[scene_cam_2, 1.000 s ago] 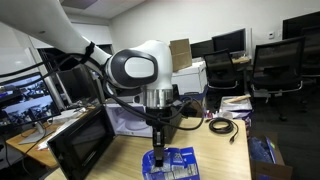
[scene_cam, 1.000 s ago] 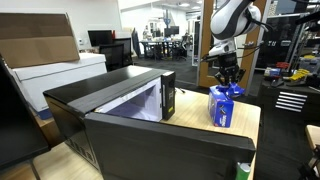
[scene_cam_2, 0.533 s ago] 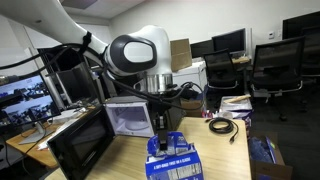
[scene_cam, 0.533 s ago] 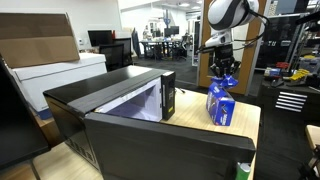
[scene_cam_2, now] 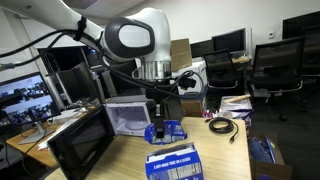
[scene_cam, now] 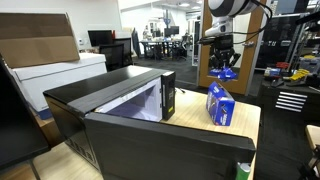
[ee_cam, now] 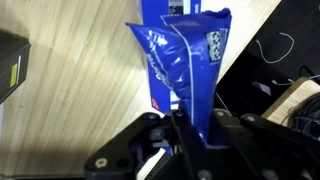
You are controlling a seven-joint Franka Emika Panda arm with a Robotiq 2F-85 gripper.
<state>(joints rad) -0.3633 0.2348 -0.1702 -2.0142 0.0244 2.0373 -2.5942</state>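
My gripper (scene_cam: pixel 222 63) is shut on the top of a shiny blue bag (scene_cam: pixel 226 75) and holds it up in the air. In the wrist view the bag (ee_cam: pixel 185 60) hangs pinched between my gripper's (ee_cam: pixel 190 128) two fingers. Right below it a blue box (scene_cam: pixel 220 105) stands upright on the wooden table (scene_cam: pixel 190 108). In both exterior views the bag (scene_cam_2: pixel 166 131) hangs clear above the box (scene_cam_2: pixel 172 165), under the gripper (scene_cam_2: pixel 157 110).
A black microwave (scene_cam: pixel 120 110) with its door (scene_cam_2: pixel 80 148) open stands beside the box; its corner shows in the wrist view (ee_cam: pixel 12 65). A coiled black cable (scene_cam_2: pixel 222 124) lies on the table. Office chairs (scene_cam_2: pixel 275 65) and monitors stand behind. The table's edge (scene_cam: pixel 256 140) is close.
My gripper has risen from the blue box, pulling the blue bag up out of it. The box stays on the table.
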